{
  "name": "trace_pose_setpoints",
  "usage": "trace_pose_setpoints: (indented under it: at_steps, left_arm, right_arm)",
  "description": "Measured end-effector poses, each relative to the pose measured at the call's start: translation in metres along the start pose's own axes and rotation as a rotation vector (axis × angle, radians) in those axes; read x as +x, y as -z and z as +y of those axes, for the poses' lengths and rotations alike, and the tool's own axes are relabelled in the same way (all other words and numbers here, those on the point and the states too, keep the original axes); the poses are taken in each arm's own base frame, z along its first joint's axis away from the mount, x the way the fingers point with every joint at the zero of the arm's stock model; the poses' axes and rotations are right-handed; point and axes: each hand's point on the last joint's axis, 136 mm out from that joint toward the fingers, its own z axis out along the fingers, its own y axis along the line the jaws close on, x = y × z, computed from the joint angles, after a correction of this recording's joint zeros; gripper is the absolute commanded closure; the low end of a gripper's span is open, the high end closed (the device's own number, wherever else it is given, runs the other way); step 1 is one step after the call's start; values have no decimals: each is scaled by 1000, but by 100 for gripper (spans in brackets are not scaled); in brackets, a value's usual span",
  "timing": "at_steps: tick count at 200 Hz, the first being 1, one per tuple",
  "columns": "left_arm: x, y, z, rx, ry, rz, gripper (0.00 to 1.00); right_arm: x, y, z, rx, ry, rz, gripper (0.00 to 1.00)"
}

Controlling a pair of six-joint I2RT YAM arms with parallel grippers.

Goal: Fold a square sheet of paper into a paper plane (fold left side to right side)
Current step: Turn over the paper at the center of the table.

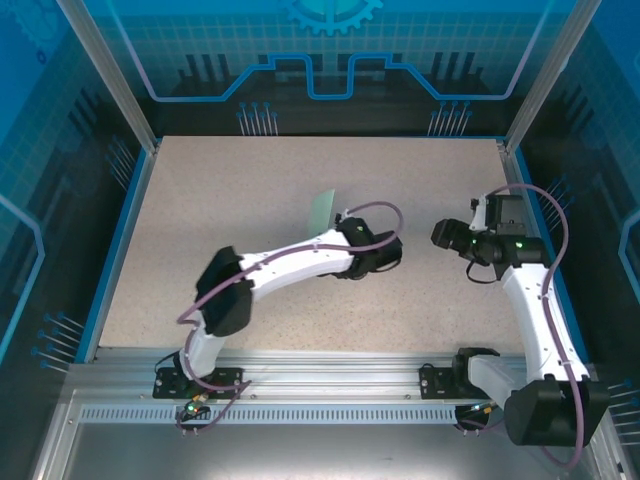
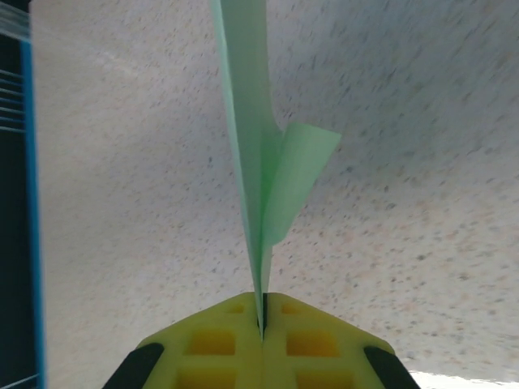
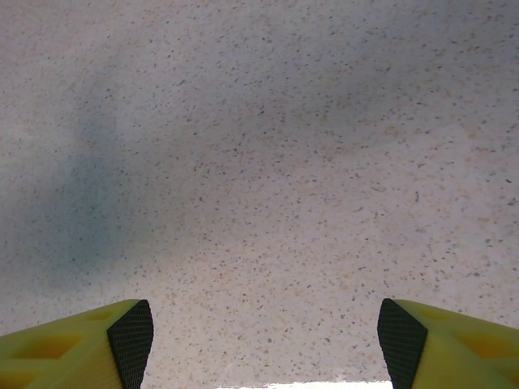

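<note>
The left gripper (image 2: pixel 262 314) pinches the lower edge of a folded mint-green paper (image 2: pixel 250 162) between its blocky yellow fingers (image 2: pixel 215 340), which are pressed together with only the thin sheet between them. Seen edge-on from the left wrist, the paper rises as a narrow, smooth blade, one flap peeling away to the right in a soft curve. From overhead the paper (image 1: pixel 321 208) is a small pale sliver held above the middle of the table (image 1: pixel 230 190), a matte beige surface flecked with dark speckles and framed by blue edging. The right gripper (image 3: pixel 263 344) hovers over bare tabletop near the right side, its jaws spread wide and holding nothing, black ribbed pads (image 3: pixel 132 340) facing inward on yellow fingertips.
</note>
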Motion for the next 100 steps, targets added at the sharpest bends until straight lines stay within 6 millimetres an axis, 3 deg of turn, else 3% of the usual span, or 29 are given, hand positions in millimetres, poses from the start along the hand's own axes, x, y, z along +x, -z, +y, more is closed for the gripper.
trace_pose_setpoints:
  at_steps: [58, 100]
  left_arm:
    - [12, -40, -47, -123, -143, 126, 100]
    - [24, -60, -83, -62, -203, 207, 85]
  right_arm:
    - [2, 5, -14, 21, -31, -24, 23]
    - [6, 2, -17, 15, -34, -10, 18]
